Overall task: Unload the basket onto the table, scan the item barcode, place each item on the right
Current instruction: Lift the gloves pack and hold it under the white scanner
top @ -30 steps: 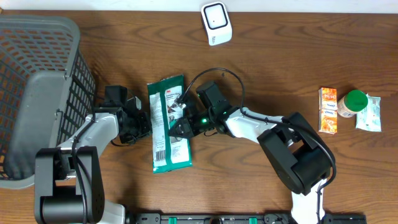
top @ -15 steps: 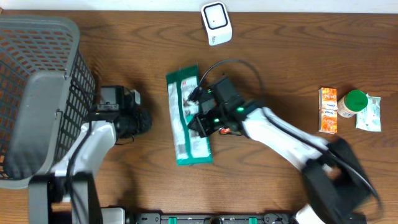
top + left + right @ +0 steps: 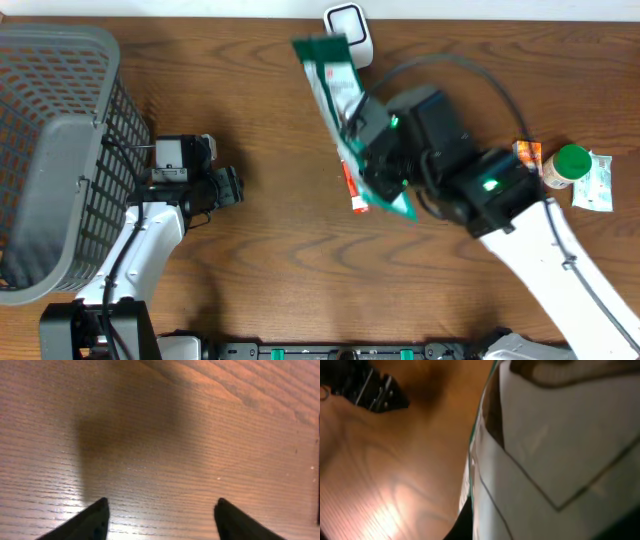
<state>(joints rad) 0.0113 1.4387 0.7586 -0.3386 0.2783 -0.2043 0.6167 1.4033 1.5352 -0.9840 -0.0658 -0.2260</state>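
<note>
While your right gripper point(image 3: 375, 158) clamps the wipes pack point(image 3: 335, 85) up near the scanner point(image 3: 354, 22) and your left gripper point(image 3: 159, 516) gapes empty, scanning looks unfinished.

wooden table point(image 3: 260, 260) bears a grey basket point(image 3: 55, 150), white scanner point(image 3: 354, 18), orange boxes point(image 3: 528, 178), green-capped jar point(image 3: 568, 165).

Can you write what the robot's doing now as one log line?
right hand: shut on green packet | packet: held up, top end at white scanner | left hand: open, empty
</note>
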